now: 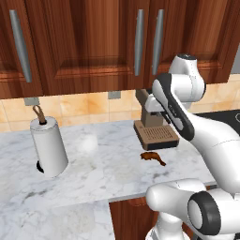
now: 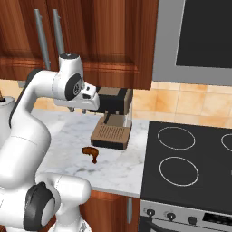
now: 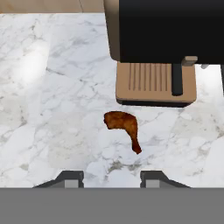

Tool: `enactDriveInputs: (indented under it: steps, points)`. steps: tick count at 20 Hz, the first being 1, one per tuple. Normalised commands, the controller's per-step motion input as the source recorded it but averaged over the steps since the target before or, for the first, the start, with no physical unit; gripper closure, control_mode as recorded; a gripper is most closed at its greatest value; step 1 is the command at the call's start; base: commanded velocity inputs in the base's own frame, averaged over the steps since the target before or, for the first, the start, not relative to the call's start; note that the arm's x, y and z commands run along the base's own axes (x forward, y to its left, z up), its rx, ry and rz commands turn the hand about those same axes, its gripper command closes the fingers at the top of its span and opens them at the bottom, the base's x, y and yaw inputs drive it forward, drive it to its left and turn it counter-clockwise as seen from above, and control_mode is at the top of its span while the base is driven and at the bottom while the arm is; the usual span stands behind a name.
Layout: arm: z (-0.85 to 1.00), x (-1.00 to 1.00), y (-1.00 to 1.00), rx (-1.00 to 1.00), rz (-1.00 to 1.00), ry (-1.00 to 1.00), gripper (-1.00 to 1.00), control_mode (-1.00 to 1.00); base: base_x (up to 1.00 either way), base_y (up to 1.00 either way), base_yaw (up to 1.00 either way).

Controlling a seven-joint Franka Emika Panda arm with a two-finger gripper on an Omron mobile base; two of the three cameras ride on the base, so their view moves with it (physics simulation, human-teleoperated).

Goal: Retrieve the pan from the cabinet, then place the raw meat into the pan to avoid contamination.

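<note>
The cabinet (image 1: 93,42) is closed, so step 1 is pending; the gripper (image 3: 111,178), released, hangs above the raw meat (image 3: 124,124) near the counter's (image 1: 93,173) front edge; next, its door must open.

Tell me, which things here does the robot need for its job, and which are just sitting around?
For the job:
- raw meat, lying on the marble counter
- cabinet, doors closed
- pincer, hanging above the meat

Just sitting around:
- coffee machine
- paper towel roll
- stove
</note>
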Motion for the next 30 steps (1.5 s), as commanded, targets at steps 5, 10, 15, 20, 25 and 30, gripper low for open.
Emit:
enactDriveInputs:
  steps: [5, 10, 15, 20, 25, 30]
  points:
    - [0.00, 0.00, 0.00, 0.00, 0.00, 0.00, -1.00, -1.00, 0.00, 0.00, 0.00]
    - [0.00, -0.04, 0.01, 0.00, 0.00, 0.00, -1.00, -1.00, 0.00, 0.00, 0.00]
    - [0.18, -0.04, 0.11, 0.00, 0.00, -0.14, -1.00, -1.00, 0.00, 0.00, 0.00]
    - [0.41, -0.14, 0.07, 0.00, 0.00, -0.21, -1.00, -1.00, 0.00, 0.00, 0.00]
    - [0.48, -0.17, 0.11, 0.00, 0.00, -0.22, -1.00, -1.00, 0.00, 0.00, 0.00]
    - [0.53, -0.13, 0.15, -0.02, 0.00, -0.22, -1.00, -1.00, 0.00, 0.00, 0.00]
